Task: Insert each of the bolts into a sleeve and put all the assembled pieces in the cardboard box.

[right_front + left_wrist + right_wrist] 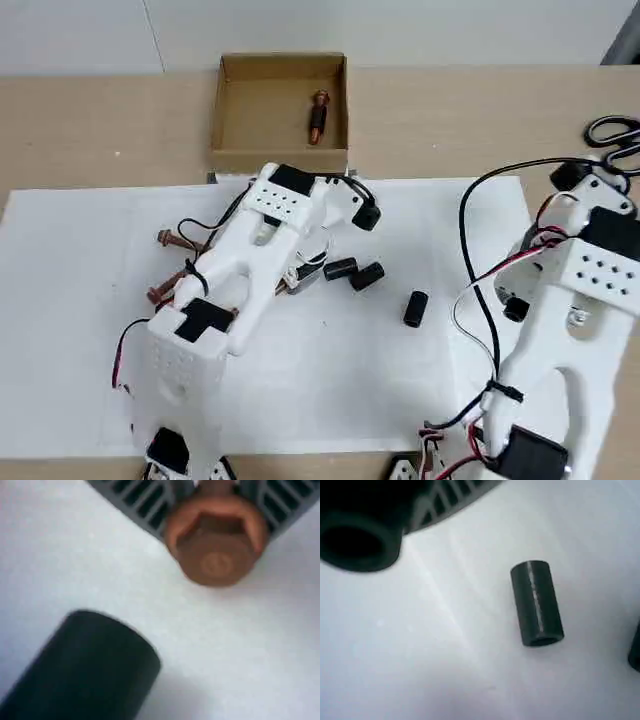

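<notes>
left tool (215,497) is clenched on a copper bolt (216,550), just beside a loose sleeve (80,670) lying on the white paper (330,380). right tool (375,515) is grasping a second sleeve (357,542). one assembled piece (318,117) is found in the cardboard box (265,110).

It looks like a small robotics lab bench. A wooden desk (80,120) under a white paper sheet (330,390) carries two white plastic arms (230,280) with bare wiring (464,215), and scissors (615,130) lie at its edge.
</notes>
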